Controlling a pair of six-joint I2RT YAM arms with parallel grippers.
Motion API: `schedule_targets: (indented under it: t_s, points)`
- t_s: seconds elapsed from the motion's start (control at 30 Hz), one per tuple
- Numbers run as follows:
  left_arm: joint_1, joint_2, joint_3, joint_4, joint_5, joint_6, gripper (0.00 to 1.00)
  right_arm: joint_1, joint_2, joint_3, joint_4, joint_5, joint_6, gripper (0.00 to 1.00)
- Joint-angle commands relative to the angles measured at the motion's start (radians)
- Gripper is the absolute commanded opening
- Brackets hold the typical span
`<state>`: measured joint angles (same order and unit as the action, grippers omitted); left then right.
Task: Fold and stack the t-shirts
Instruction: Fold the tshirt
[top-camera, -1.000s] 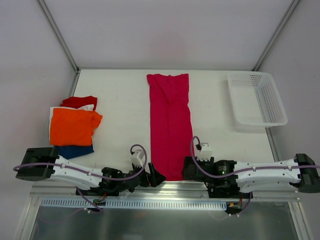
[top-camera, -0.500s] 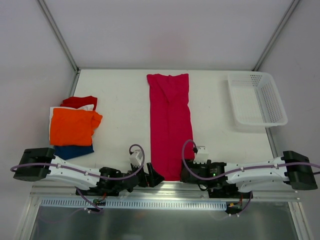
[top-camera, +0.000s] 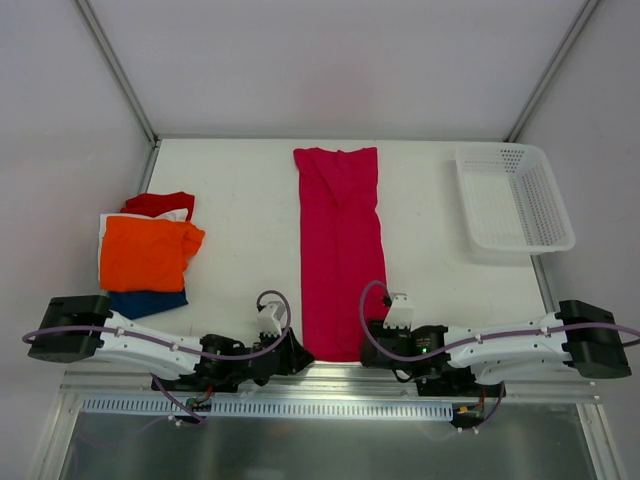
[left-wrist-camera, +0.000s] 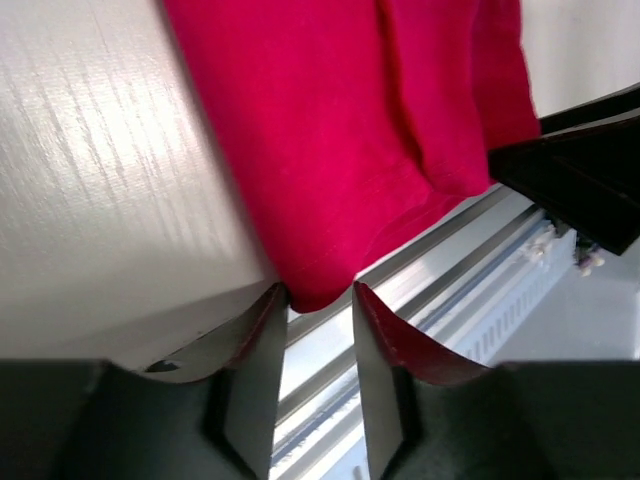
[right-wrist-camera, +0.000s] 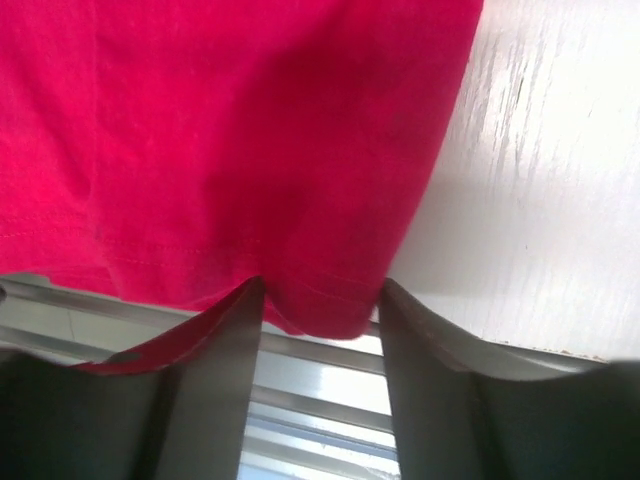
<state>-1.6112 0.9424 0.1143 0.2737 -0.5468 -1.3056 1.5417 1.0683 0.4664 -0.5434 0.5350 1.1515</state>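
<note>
A magenta-pink t-shirt, folded into a long strip, lies down the middle of the white table. My left gripper sits at its near left corner. In the left wrist view the jaws stand partly apart, with the hem corner between the tips and reaching both fingers. My right gripper is at the near right corner. In the right wrist view its jaws also stand apart, straddling the hanging hem.
A stack of folded t-shirts lies at the left: orange on top, with red, white and dark blue edges showing. A white perforated basket stands at the back right. A metal rail runs along the near edge.
Both grippers have stayed at the shirt's near corners, and their jaws have narrowed around the hem. The shirt itself has not moved.
</note>
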Motion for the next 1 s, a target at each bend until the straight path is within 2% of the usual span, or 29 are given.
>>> schedule_targets:
  t_s: [0.0, 0.03, 0.07, 0.13, 0.17, 0.2, 0.33, 0.53, 0.8, 0.97]
  points:
    - [-0.012, 0.028, 0.03, -0.047, 0.002, -0.006, 0.31, 0.017, 0.013, 0.009, -0.01, -0.026, 0.039, 0.51]
    - [-0.012, 0.035, 0.033, -0.05, 0.004, -0.006, 0.25, 0.02, 0.019, 0.011, -0.015, -0.023, 0.042, 0.42]
    - [-0.012, 0.041, 0.038, -0.051, 0.004, -0.006, 0.16, 0.024, 0.022, 0.014, -0.018, -0.023, 0.045, 0.38]
    - [-0.012, 0.062, 0.05, -0.056, 0.005, -0.001, 0.1, 0.028, 0.03, 0.02, -0.024, -0.023, 0.05, 0.28]
    - [-0.012, 0.071, 0.054, -0.059, 0.005, 0.0, 0.04, 0.031, 0.041, 0.021, -0.024, -0.023, 0.05, 0.26]
    - [-0.012, 0.085, 0.064, -0.064, 0.005, 0.003, 0.02, 0.032, 0.047, 0.024, -0.027, -0.024, 0.051, 0.24]
    - [-0.012, 0.117, 0.094, -0.088, -0.01, 0.014, 0.0, 0.038, 0.074, 0.044, -0.038, -0.023, 0.05, 0.04]
    - [0.017, 0.131, 0.182, -0.203, -0.05, 0.06, 0.0, 0.038, 0.096, 0.103, -0.088, 0.011, 0.022, 0.01]
    - [0.16, 0.093, 0.262, -0.268, -0.033, 0.198, 0.0, 0.015, 0.058, 0.207, -0.196, 0.108, -0.055, 0.01]
    - [0.25, 0.093, 0.295, -0.268, -0.002, 0.282, 0.0, -0.069, 0.051, 0.233, -0.198, 0.138, -0.148, 0.0]
